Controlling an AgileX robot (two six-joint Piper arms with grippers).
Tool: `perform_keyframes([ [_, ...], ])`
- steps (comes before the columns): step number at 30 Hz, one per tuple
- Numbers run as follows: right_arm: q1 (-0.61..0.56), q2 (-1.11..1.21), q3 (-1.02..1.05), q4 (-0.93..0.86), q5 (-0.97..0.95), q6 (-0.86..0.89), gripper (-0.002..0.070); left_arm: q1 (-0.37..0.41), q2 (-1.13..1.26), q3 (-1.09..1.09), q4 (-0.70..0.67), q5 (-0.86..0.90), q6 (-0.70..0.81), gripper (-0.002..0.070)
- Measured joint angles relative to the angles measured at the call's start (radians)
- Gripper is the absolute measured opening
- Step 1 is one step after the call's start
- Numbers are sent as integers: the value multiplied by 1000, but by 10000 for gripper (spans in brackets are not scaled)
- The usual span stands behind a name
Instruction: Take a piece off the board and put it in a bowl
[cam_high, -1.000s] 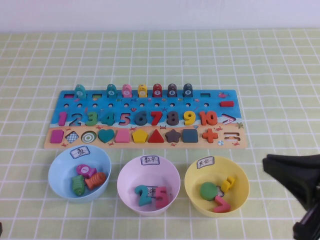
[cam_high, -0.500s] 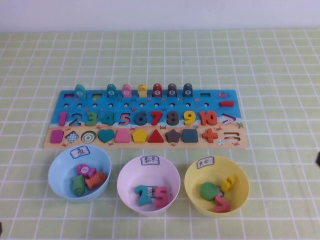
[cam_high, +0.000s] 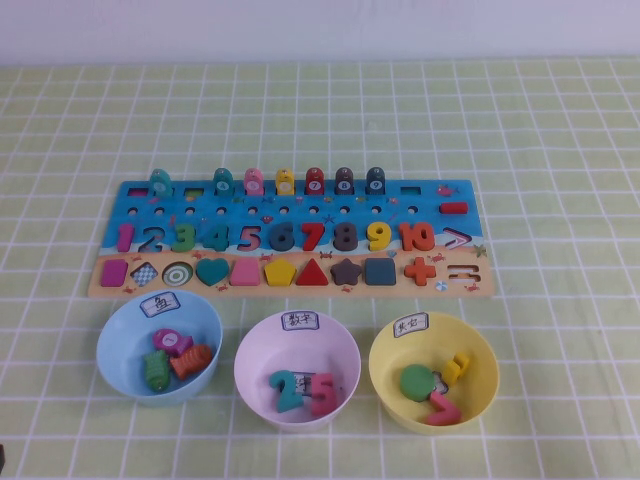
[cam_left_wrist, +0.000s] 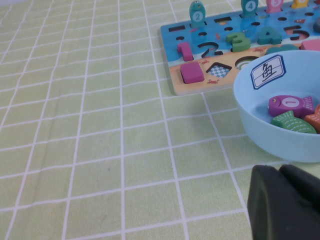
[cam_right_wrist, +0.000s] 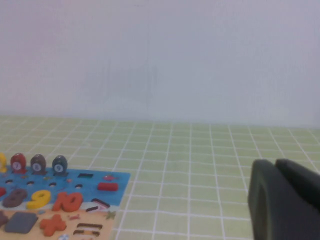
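From my station I see the orange fish piece (cam_high: 193, 360) lying inside the light blue bowl (cam_high: 118, 338), touching a pink fish (cam_high: 171, 342) and a green fish (cam_high: 155, 370). The bowl sits on the table (cam_high: 560, 140) just in front of the board (cam_high: 290, 239), with a pink bowl (cam_high: 252, 352) and a yellow bowl (cam_high: 480, 380) in a row beside it. The left end effector (cam_left_wrist: 285, 202) shows only in its own wrist view, as a dark block low over the table; the blue bowl is just ahead of it and the board's near corner lies beyond that. I cannot tell whether it is wide or narrow, since only one dark mass of it shows. The right end effector (cam_right_wrist: 285, 200) likewise shows only in its wrist view, raised off the table and well clear of the bowls, with the board's end carrying the 10 ahead of it and off to one side. I cannot tell its opening either. Neither appears in the high view.
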Motion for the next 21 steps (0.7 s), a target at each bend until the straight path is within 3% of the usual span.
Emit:
perform_keyframes([
  [8, -177, -164, 104, 81, 117, 0, -17, 0, 0, 0, 0, 0, 0, -5],
  [21, -198, -167, 119, 78, 184, 6, -17, 0, 0, 0, 0, 0, 0, -5],
])
